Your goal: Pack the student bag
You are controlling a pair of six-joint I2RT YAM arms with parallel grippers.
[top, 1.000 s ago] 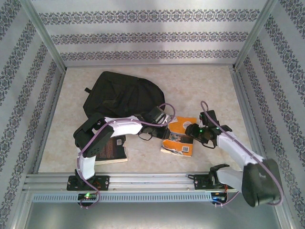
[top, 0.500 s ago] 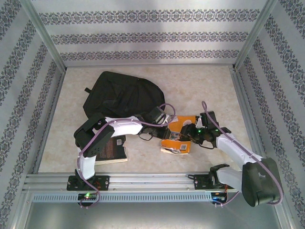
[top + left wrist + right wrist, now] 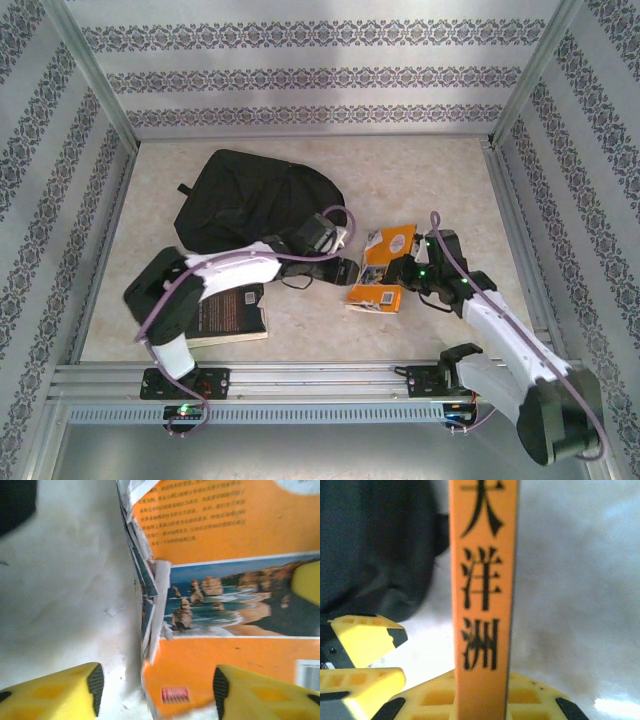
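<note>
Top view: the orange book [image 3: 388, 252] stands tilted on the pale worktop [image 3: 440, 170], one long edge raised. The right gripper [image 3: 408, 272] is at the book's right side, its fingers [image 3: 540, 700] closed narrowly on the spine [image 3: 482, 580]. The spine carries three large black characters, 大洋洲, printed top to bottom on plain orange.

The left gripper [image 3: 345, 270] sits just beside the book on its left. Its yellow fingers [image 3: 65, 692] stand wide apart and hold nothing. One is over the worktop and the other over the book's cover, with the ragged page edges between them.

Left wrist view: the cover shows several lines of small Chinese text, too blurred to read. Below them is a photograph [image 3: 225, 600] of sea stacks along a coast. A small red label [image 3: 175, 695] lies near the cover's lower corner and a white label [image 3: 307, 675] at the frame edge; neither is legible.

The student bag [image 3: 250, 195], black and soft, lies flat on the worktop beyond the orange book and to its left, near it. A dark-covered book [image 3: 228, 310] lies flat well to the left of the orange book, partly under the left arm. Its cover lettering cannot be read.
</note>
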